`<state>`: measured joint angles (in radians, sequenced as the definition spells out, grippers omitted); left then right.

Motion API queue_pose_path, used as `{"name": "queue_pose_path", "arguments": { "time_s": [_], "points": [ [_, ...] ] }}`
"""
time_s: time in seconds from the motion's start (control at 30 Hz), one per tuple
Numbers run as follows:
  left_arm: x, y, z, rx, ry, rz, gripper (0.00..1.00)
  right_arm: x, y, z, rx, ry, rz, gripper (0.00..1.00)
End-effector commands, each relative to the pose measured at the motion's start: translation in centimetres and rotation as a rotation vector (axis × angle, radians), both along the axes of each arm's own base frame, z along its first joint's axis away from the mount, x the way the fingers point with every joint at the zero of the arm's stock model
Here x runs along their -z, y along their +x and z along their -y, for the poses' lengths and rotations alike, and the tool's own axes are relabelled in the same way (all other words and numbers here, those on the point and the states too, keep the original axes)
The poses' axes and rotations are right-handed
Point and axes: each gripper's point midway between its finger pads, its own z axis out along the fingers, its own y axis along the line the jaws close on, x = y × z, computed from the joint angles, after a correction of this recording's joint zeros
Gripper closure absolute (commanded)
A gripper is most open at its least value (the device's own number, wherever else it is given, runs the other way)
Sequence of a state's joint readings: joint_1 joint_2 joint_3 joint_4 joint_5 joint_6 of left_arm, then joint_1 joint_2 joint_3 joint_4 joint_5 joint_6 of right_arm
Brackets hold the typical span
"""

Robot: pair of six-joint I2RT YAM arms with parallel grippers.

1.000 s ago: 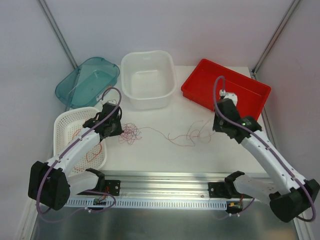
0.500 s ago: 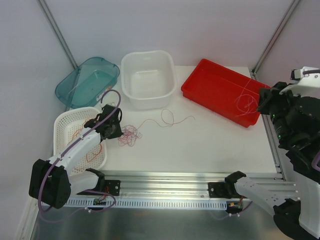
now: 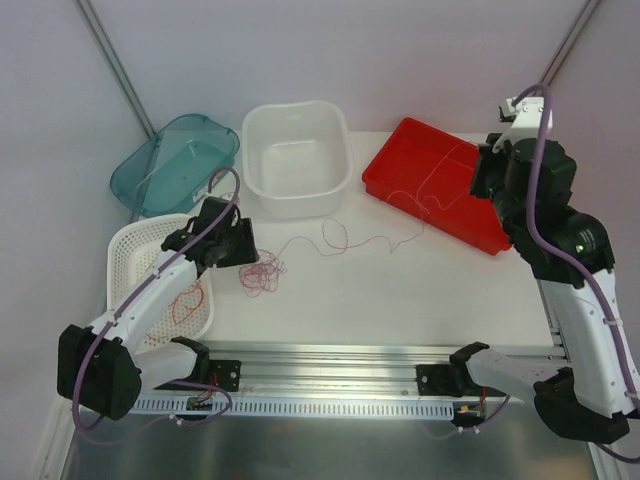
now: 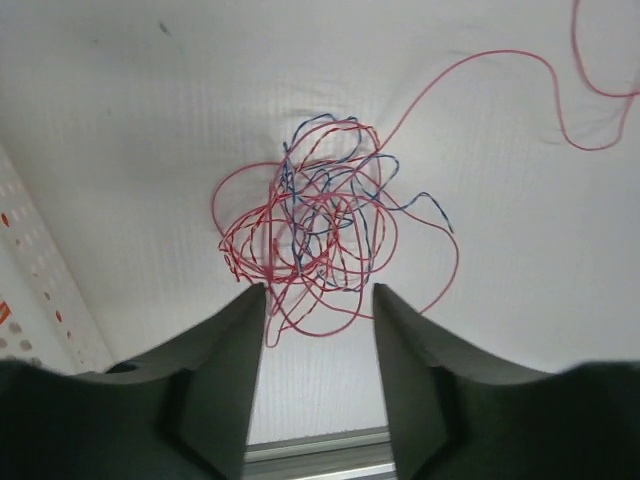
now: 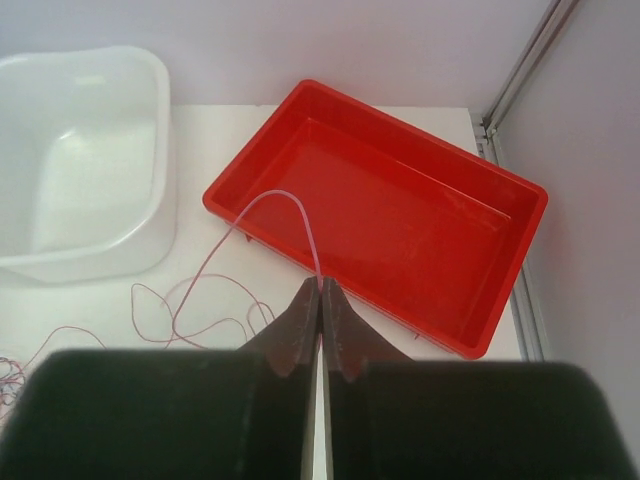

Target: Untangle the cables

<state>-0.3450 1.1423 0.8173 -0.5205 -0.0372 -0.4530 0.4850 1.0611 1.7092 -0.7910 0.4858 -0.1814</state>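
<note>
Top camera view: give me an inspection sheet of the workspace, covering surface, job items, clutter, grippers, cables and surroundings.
Surface: white table, wires lying on it.
Job's things: tangle of red and blue wires on the table; a loose strand appears to lead from it to above the red tray; more red wires in the white basket.
Clutter: teal bin and white tub at the back.
Grippers: left gripper open, at the tangle; right gripper shut on the loose strand.
Cables: purple arm cables along both arms.
Surroundings: plain walls.
</note>
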Motion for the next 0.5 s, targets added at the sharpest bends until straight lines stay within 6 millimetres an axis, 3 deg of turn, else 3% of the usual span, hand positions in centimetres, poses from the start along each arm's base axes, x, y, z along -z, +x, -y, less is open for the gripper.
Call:
{"name": "queue_pose_path", "arguments": {
  "time_s": [0.0,0.23,0.33,0.47],
  "points": [
    [-4.3,0.8,1.7,0.128,-0.066,0.102,0.48,-1.7,1.6,-0.1,0.012,-0.003,0.062,0.99],
    [-9.4,1.9,2.6,0.288,-0.053,0.262,0.03,-3.2,5.2,-0.2,0.062,-0.005,0.106,0.99],
    [-10.7,2.5,2.1,0.325,0.000,0.321,0.01,-4.4,7.5,0.9,0.125,-0.004,0.141,0.99],
    [-9.3,3.0,1.2,0.301,0.057,0.314,0.01,-5.4,10.6,4.0,0.246,0.011,0.183,0.99]
  ]
}}
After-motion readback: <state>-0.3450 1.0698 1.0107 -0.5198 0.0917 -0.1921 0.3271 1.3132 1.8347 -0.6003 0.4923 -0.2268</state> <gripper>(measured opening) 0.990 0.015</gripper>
